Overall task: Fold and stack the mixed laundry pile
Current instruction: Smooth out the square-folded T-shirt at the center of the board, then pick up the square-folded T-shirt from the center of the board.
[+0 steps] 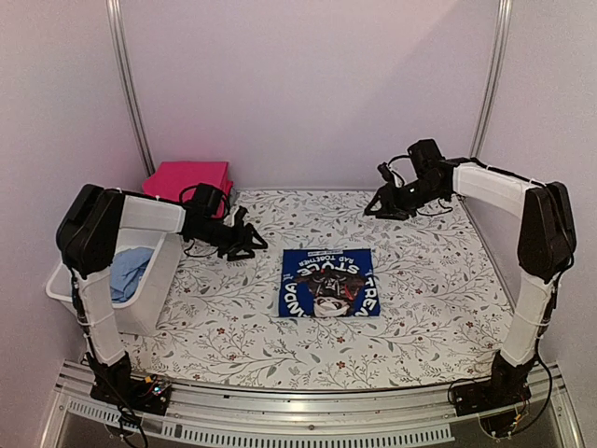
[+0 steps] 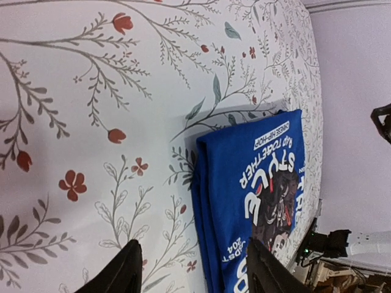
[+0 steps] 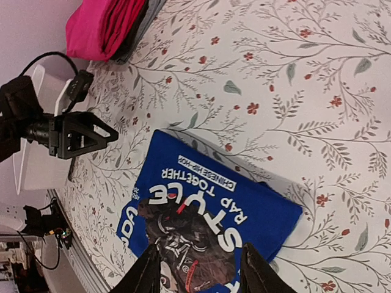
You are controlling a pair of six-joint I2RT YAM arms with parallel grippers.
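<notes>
A blue item with white print (image 1: 327,282) lies folded flat in the middle of the flowered table; it also shows in the left wrist view (image 2: 250,195) and the right wrist view (image 3: 208,213). A folded pink-red garment (image 1: 187,177) rests at the back left (image 3: 101,27). Pale-blue cloth (image 1: 129,272) sits in the white basket (image 1: 154,299). My left gripper (image 1: 254,245) hovers left of the blue item, open and empty (image 2: 194,271). My right gripper (image 1: 377,207) is raised at the back right, open and empty (image 3: 198,271).
The white basket stands at the table's left edge beside the left arm. Purple walls close in the back and both sides. A metal rail (image 1: 308,411) runs along the near edge.
</notes>
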